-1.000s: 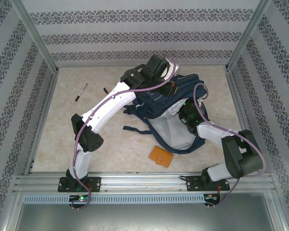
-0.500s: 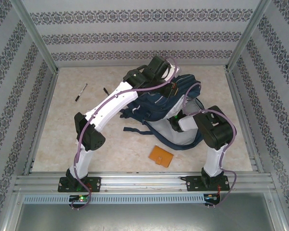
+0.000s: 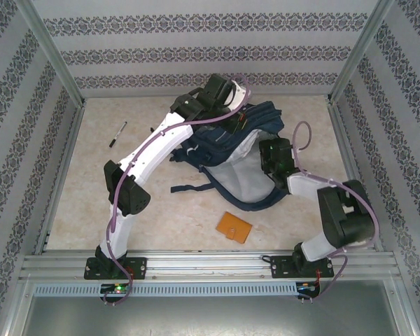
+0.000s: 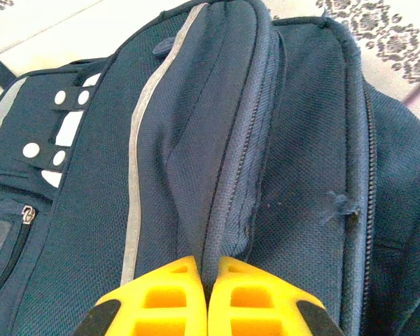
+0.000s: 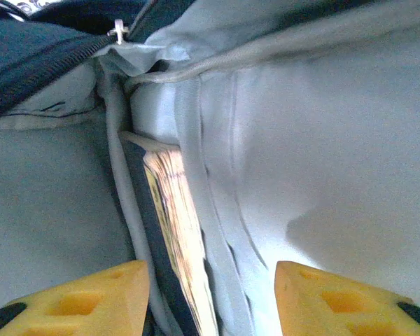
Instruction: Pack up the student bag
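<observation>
- An orange pouch (image 3: 234, 227) is laid on the table (image 3: 84, 203), nearest the bases.
- The student bag (image 3: 227, 147) is laid mid-table, mouth open.
- The right gripper (image 5: 208, 276) is set inside the pale lining with its jaws parted and nothing gripped; a book (image 5: 173, 224) is seen ahead.
- The left gripper (image 4: 208, 269) is pinched on a fold at the bag's far top.
- A pen (image 3: 118, 133) is laid far left.

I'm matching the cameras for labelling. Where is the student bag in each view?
Top external: student bag at centre, slightly right, mouth open, pale lining showing.
Left wrist: its navy outside, a zipped fold pinched in the left tool.
Right wrist: its inside, pale lining straight ahead.
Shared landmark: the navy zipper rim of the mouth.
</observation>
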{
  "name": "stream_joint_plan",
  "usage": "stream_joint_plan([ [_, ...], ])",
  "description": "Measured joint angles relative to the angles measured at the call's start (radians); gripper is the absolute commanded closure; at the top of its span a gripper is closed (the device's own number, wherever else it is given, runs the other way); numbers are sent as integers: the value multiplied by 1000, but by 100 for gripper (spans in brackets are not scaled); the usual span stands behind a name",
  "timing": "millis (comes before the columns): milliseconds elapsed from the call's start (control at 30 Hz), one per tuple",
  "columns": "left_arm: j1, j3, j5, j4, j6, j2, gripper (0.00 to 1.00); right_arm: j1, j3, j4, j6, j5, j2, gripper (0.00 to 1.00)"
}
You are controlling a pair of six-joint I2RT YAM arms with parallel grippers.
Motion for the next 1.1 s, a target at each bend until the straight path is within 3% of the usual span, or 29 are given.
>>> stream_joint_plan([
  [167, 9, -59, 25, 26, 112, 6, 100, -32, -15, -168, -112, -44, -166, 50],
  [367, 8, -170, 41, 68, 252, 9, 100, -77, -12, -342, -389, -72, -368, 51],
  [433, 8, -213, 39, 108, 277, 4, 64, -91, -11, -425, -489, -91, -405, 51],
  [500, 8, -273, 66, 143, 284, -3, 53, -104, -10, -554, -600, -103, -481, 51],
  [767, 26, -399, 98, 168, 80, -69, 40, -99, 85, -856, -911, -139, -577, 54],
  [833, 48, -488, 72, 182, 11, -134, 37, -59, 115, -882, -981, -163, -560, 54],
  [867, 67, -541, 59, 193, -27, -171, 27, -27, 135, -890, -1015, -176, -541, 54],
  [900, 94, -591, 51, 204, -69, -205, 25, 10, 158, -896, -1050, -188, -515, 54],
  [1100, 275, -772, -1, 290, -280, -254, 22, 186, 259, -893, -1181, -244, -340, 54],
])
